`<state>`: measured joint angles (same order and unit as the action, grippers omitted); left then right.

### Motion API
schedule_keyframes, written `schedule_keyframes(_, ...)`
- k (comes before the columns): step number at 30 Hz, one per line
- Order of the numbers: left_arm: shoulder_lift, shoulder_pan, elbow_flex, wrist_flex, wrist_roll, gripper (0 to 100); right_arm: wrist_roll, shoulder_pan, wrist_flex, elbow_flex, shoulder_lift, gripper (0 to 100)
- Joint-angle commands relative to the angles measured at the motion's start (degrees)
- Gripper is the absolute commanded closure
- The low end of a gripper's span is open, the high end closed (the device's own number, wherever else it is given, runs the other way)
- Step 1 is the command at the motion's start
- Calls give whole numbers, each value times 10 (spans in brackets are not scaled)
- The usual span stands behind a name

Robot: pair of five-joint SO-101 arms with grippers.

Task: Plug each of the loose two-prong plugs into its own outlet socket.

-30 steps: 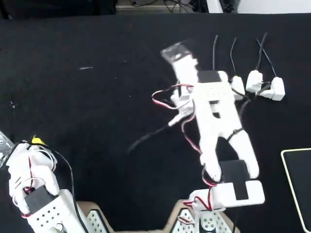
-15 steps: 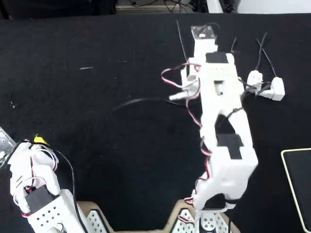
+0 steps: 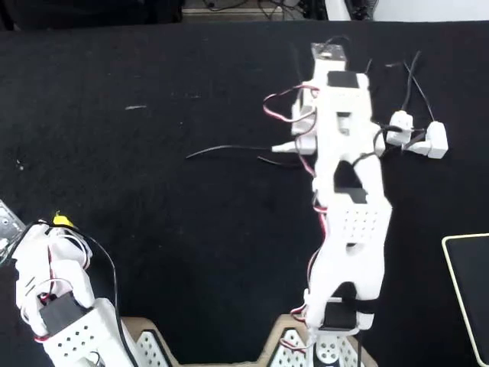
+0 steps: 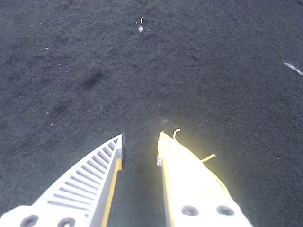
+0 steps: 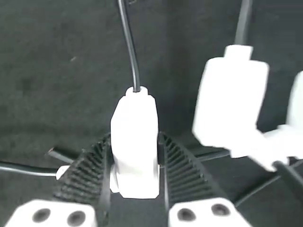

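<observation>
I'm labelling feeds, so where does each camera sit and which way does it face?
High view: fixed overhead, looks down on the table and both arms.
Left wrist view: left wrist, faces bare cloth past the left gripper.
Right wrist view: right wrist, faces the plug in the right gripper.
Shared: high and right wrist views show other plugs.

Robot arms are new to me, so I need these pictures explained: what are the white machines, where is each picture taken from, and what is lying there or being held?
These are two small white robot arms at a black table. The high view looks down from above: the right arm stretches across the table, and the left arm sits at the near corner. Each wrist view comes from a camera on that arm's wrist. The right gripper is shut on a white plug with a black cord. More white pieces on cords lie beside it. The left gripper is open and holds nothing.
</observation>
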<state>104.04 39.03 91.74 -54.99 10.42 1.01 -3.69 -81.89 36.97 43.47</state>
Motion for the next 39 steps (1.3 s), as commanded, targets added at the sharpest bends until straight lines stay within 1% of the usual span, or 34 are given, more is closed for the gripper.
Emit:
schedule_keyframes(1,4,-6,-32,11,4,870,-1,-21,-7,58,7,988)
schedule_keyframes(7,4,-6,-32,11,4,870,-30,-18,-4,65,43,985)
schedule_keyframes(11,4,-6,-32,11,4,870,-34,-17,-3,65,47,973)
schedule_keyframes(12,4,-6,-32,11,4,870,-41,-17,-4,65,46,950)
schedule_keyframes(17,4,-7,-32,11,4,870,-89,0,-4,65,46,773)
schedule_keyframes(18,4,-7,-32,11,4,870,-96,4,-4,66,45,757)
schedule_keyframes(21,4,-8,-32,11,4,870,-98,13,-7,92,31,755)
schedule_keyframes(25,4,-10,-32,11,4,870,-98,32,-50,141,-17,755)
schedule_keyframes(27,4,-11,-32,11,4,870,-98,46,-88,159,-44,761)
schedule_keyframes(28,4,-11,-32,11,4,870,-98,55,-107,166,-59,783)
schedule_keyframes(29,4,-11,-32,11,4,870,-98,64,-126,172,-74,823)
schedule_keyframes(32,4,-11,-32,11,4,870,-98,84,-158,181,-126,995)
schedule_keyframes(34,4,-11,-32,11,4,870,-98,91,-178,176,-167,966)
schedule_keyframes(36,4,-11,-31,11,4,870,-97,89,-192,175,-207,990)
schedule_keyframes(39,4,-11,-30,11,4,870,-97,77,-193,135,-285,988)
